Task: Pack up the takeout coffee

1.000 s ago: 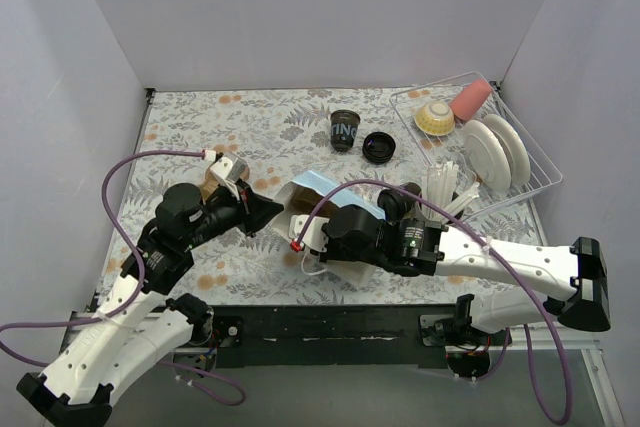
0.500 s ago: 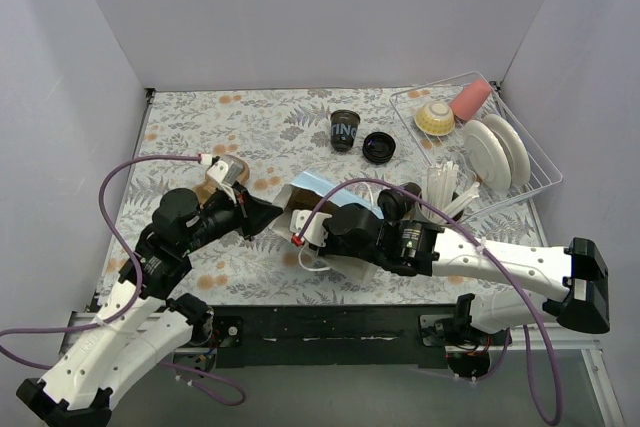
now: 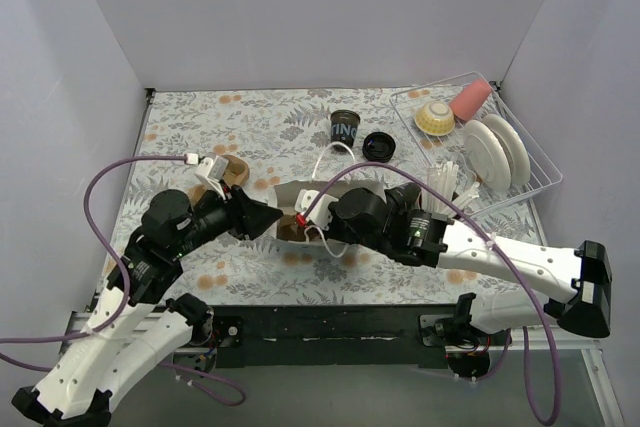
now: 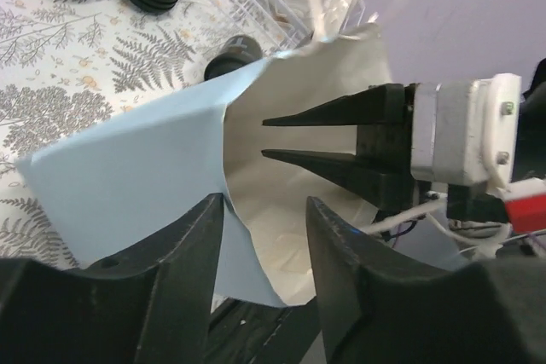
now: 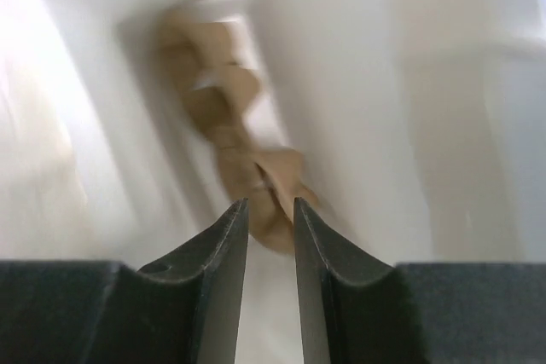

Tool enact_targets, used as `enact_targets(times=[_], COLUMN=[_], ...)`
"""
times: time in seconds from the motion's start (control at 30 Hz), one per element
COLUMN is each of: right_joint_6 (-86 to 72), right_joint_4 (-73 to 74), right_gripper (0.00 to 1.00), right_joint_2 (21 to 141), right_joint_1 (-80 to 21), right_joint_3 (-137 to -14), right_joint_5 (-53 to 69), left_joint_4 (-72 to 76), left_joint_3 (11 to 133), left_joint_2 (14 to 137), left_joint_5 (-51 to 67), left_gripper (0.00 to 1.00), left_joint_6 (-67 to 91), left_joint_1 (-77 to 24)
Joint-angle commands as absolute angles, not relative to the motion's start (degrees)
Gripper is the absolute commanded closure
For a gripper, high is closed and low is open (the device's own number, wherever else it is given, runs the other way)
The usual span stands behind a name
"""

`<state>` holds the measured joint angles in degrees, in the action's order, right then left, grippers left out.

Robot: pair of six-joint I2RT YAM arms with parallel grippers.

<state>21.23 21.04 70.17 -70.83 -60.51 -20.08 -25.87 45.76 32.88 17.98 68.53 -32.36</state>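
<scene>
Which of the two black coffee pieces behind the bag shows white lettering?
The left coffee cup, standing with lettering on its side; the black lid right of it is plain.

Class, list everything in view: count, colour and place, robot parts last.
Upright coffee cup: one, black, back centre
Tipped coffee cup: one, black, beside the bag
Loose lid: one, black, right of the upright cup
Paper bag: one, light blue outside, white inside, centre
Wire rack: one, white, back right
Plates: two, white, in the rack
Bowl: one, yellow, in the rack
Tumbler: one, pink, in the rack
Utensils: several, white, by the rack's near corner
Left gripper: one, black, jaws open astride the bag's edge
Right gripper: one, black, jaws open inside the bag
</scene>
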Motion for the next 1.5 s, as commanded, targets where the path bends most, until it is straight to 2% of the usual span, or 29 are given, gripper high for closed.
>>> enact_targets(times=[0.0, 0.27, 0.37, 0.53, 0.73, 0.87, 1.0, 1.2, 1.47], right_joint_6=[21.62, 23.12, 22.59, 18.29, 7.23, -3.76, -9.82, -23.1, -26.97], right_joint_4=[22.67, 23.64, 24.52, 26.97, 29.44, 30.76, 32.42, 41.55, 43.41], right_gripper=[0.64, 0.64, 0.64, 0.62, 0.58, 0.47, 0.46, 0.46, 0.44], right_joint_2=[66.71, 65.92, 66.09, 65.57, 62.85, 61.61, 60.47, 61.43, 62.22], right_joint_1=[-69.0, -64.69, -63.73, -63.02, -63.1, -63.02, -63.02, -63.02, -62.93], right_joint_3=[-65.47, -68.72, -72.4, -77.78, -80.67, -81.48, -79.98, -83.14, -83.32], right_joint_5=[-18.81, -16.44, -16.17, -15.12, -16.07, -18.63, -22.4, -28.82, -27.69], left_joint_4=[-29.79, -39.8, -39.64, -36.74, -36.66, -33.06, -32.87, -33.92, -36.56], left_joint_3=[53.34, 70.37, 72.77, 73.21, 75.84, 79.88, 82.53, 85.43, 88.94], left_joint_2=[32.52, 44.72, 50.0, 54.49, 60.98, 65.55, 68.38, 69.69, 73.3], left_joint_5=[16.35, 5.28, 7.03, 18.25, 16.09, 13.18, 15.47, 12.67, 8.71], left_gripper=[0.55, 0.44, 0.43, 0.39, 0.38, 0.36, 0.38, 0.36, 0.35], left_joint_6=[71.55, 58.64, 51.78, 44.66, 37.89, 36.56, 38.49, 33.94, 31.11], left_joint_1=[-32.43, -32.43, -32.43, -32.43, -32.43, -32.43, -32.43, -32.43, -32.52])
